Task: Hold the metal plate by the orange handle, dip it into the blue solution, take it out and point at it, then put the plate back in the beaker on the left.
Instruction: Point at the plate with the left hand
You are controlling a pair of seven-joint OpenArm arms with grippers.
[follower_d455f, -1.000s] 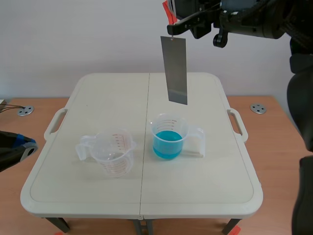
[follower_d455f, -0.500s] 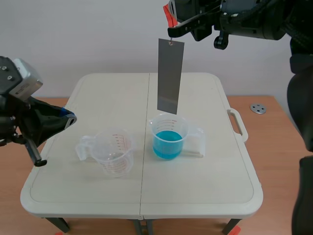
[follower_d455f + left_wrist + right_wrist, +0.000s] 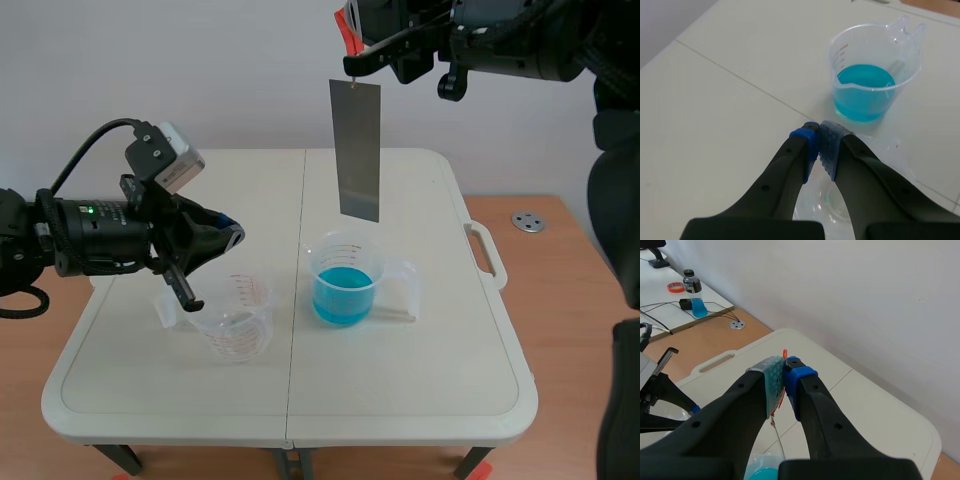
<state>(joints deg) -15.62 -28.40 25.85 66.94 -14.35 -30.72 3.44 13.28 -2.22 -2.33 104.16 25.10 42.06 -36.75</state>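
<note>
The thin, stiff metal plate hangs above the blue-solution beaker, probably light and apt to swing, pinched by the right gripper at its orange handle, the safest hold; the left gripper, fingers pressed together, hovers over the empty beaker

You have nothing legible to read here. The red graduation marks on the clear plastic beaker of blue solution and those on the empty clear plastic beaker are too small to make out. So is the label on the small bottle of blue liquid.
</note>
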